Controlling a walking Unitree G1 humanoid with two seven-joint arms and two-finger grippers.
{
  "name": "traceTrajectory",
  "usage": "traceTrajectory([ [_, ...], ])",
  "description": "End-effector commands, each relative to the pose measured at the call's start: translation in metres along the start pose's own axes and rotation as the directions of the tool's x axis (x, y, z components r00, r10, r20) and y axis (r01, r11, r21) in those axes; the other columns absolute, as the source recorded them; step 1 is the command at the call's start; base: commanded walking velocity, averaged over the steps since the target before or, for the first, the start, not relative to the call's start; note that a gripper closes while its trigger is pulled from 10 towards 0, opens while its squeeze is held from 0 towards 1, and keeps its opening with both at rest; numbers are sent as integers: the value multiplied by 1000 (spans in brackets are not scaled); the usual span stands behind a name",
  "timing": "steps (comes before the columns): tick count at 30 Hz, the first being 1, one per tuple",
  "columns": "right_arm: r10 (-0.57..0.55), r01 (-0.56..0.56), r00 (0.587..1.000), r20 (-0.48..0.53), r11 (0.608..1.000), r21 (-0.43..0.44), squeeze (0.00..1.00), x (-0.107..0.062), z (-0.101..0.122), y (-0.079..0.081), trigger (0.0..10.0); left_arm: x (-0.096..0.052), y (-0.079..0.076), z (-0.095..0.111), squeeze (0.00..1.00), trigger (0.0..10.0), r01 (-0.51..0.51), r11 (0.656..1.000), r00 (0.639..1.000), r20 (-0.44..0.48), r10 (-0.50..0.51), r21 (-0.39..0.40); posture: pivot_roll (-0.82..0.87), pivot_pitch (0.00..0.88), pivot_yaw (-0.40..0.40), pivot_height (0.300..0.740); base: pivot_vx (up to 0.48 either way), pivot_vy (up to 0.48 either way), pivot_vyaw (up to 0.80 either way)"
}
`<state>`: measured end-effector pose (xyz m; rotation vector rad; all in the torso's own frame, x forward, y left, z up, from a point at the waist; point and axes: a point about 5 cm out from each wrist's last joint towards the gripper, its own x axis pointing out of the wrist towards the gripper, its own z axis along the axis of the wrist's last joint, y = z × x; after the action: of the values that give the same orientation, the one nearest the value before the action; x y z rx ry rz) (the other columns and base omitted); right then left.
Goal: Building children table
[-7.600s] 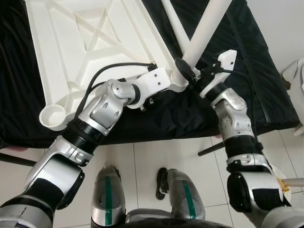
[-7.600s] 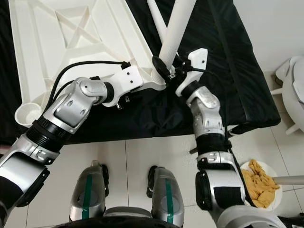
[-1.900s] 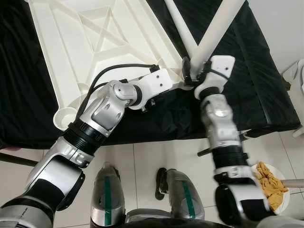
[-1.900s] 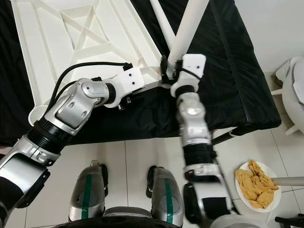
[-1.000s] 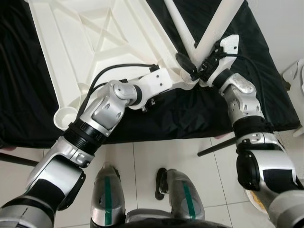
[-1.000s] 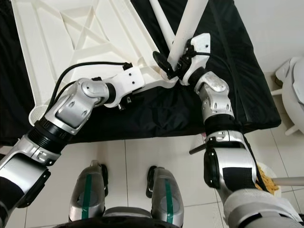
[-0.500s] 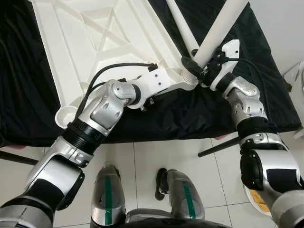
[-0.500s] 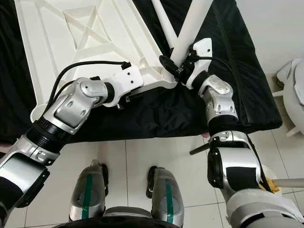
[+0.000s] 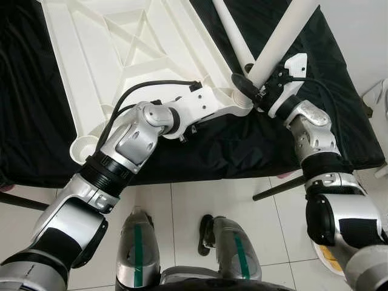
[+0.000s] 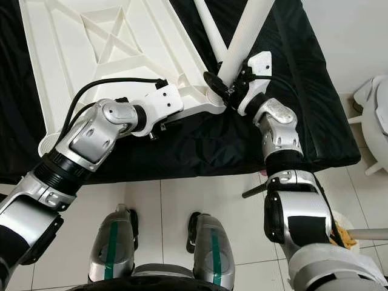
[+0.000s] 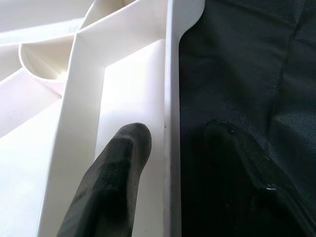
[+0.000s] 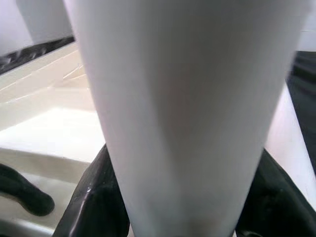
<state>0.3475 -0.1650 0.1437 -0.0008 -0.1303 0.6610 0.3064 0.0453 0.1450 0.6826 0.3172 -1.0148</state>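
White tiled floor [image 9: 182, 206] below, and ahead a black cloth [image 9: 315, 91] spread over a low surface, with the white plastic tabletop [image 9: 121, 54] lying upside down on it, ribs and crossed braces facing up. At its near right corner a white table leg [image 9: 280, 37] stands tilted, base at the corner socket, rising up and to the right. A second white leg [image 9: 231, 31] crosses behind it, leaning the other way.

The right gripper [image 10: 227, 82] is clamped on that tilted leg low down, just above the corner; in the right wrist view the leg [image 12: 177, 113] sits snug between both black fingers [image 12: 91, 202], jaws closed around it. The left gripper [image 9: 242, 104] reaches in from the left to the same corner. Its wrist view shows one black finger [image 11: 116, 182] inside the tabletop's edge channel [image 11: 133, 98] and the other outside over the black cloth [image 11: 247, 98], the rim wall between them, jaws open and straddling that rim.

Further out, a round corner socket [image 9: 83, 145] at the tabletop's near left end sits at the cloth's front edge. The robot's legs [image 9: 188, 254] stand on the tiles, a dark rod [image 9: 282, 187] pokes out from under the cloth by the right arm, and a white object [image 10: 373, 115] stands at the far right.
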Motion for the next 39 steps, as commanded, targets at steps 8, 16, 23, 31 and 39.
traceTrajectory([
  [8,-228,227,973,38,973,31,0,2,-6,11,10000,2,-6,0,0,10000,23,1000,1000,-3,-23,20,24,17,-67,740,0,0,0],
  [16,-489,489,872,1,872,18,0,-4,-12,9,10000,2,-7,-1,0,10000,26,1000,1000,-7,-26,16,24,24,-68,740,0,0,0],
  [23,-633,632,774,16,774,33,0,-7,-11,15,10000,1,-8,-2,0,10000,28,1000,1000,-11,-28,9,26,36,-71,740,0,0,0],
  [31,-708,706,707,0,704,77,0,0,-15,43,10000,0,-8,-3,0,10000,26,1000,1000,-13,-26,4,29,44,-69,740,0,0,0],
  [39,-679,677,734,-17,730,95,0,7,-14,52,10000,0,-8,-2,0,10000,30,1000,999,-12,-29,6,25,44,-66,740,0,0,0],
])
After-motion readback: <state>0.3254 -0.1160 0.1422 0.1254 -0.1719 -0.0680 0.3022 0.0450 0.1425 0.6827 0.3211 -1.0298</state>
